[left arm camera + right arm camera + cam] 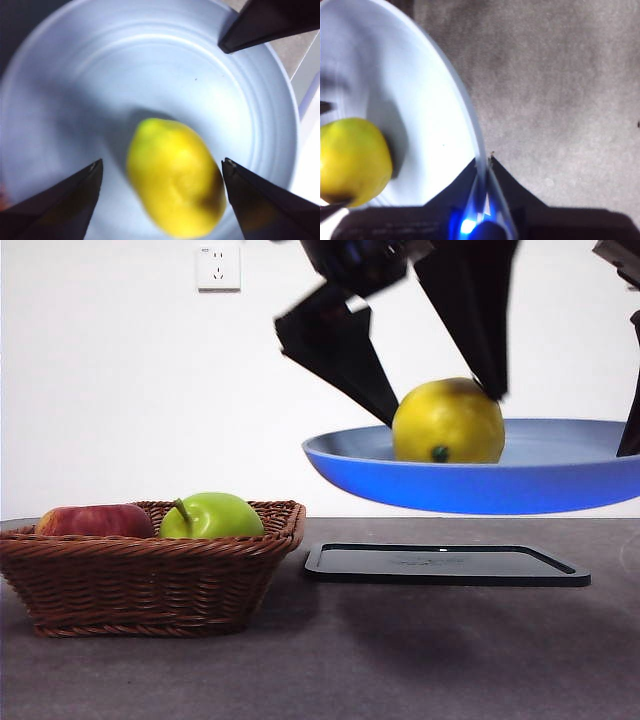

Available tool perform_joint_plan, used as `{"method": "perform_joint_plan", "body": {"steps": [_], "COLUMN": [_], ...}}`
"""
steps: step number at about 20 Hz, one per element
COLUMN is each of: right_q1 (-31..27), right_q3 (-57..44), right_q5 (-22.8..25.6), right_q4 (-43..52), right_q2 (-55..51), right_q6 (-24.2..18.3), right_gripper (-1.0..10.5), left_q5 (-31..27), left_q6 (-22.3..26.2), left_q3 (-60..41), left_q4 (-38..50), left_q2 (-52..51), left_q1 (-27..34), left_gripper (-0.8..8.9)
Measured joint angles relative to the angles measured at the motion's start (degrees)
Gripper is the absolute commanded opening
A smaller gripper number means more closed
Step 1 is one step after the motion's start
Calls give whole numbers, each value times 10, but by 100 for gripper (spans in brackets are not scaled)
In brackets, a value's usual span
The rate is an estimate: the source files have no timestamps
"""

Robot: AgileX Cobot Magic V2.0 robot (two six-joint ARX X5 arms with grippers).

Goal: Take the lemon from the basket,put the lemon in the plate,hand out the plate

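Note:
The light blue plate [470,490] hangs in the air above the table, with the yellow lemon [448,422] lying in it. My left gripper [443,408] is open, its jaws down on either side of the lemon [175,182] over the plate [100,75]; the wrist view [162,162] shows a gap on one side. My right gripper [483,162] is shut on the plate's rim [420,115] and holds it up; it shows at the right edge of the front view [630,435]. The lemon [352,162] shows there too. The wicker basket [150,570] stands at the left.
The basket holds a red apple [95,521] and a green apple [212,516]. A flat black tray [445,565] lies on the table under the raised plate. A wall socket [218,267] is on the white wall behind.

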Motion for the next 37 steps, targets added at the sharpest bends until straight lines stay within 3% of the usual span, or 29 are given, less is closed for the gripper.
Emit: {"method": "perform_joint_plan", "body": {"steps": [6,13,22,26,29,31,37], "right_q1": [-29,-67,-69,-75,-75,-75,-83], "right_q3": [23,164,280,280,280,280,281], "right_q5": [0,1,2,-3,-1,0,-4], "right_q4": [3,73,157,165,166,170,143], "right_q2": [81,254,458,476,476,476,450], "right_q6": [4,5,52,62,62,61,43], "right_gripper": [3,3,3,32,214,277,271], "left_q5": [-3,-3,-76,-76,-76,-76,-76], "left_q6": [0,3,10,11,11,11,15], "left_q3": [7,9,9,9,9,9,9], "left_q4": [-67,-110,-146,-146,-146,-146,-129], "left_q2": [-111,-269,-314,-313,-313,-313,-313], "left_q1": [45,84,85,85,85,85,85], "left_gripper": [415,414,414,414,414,414,414]}}
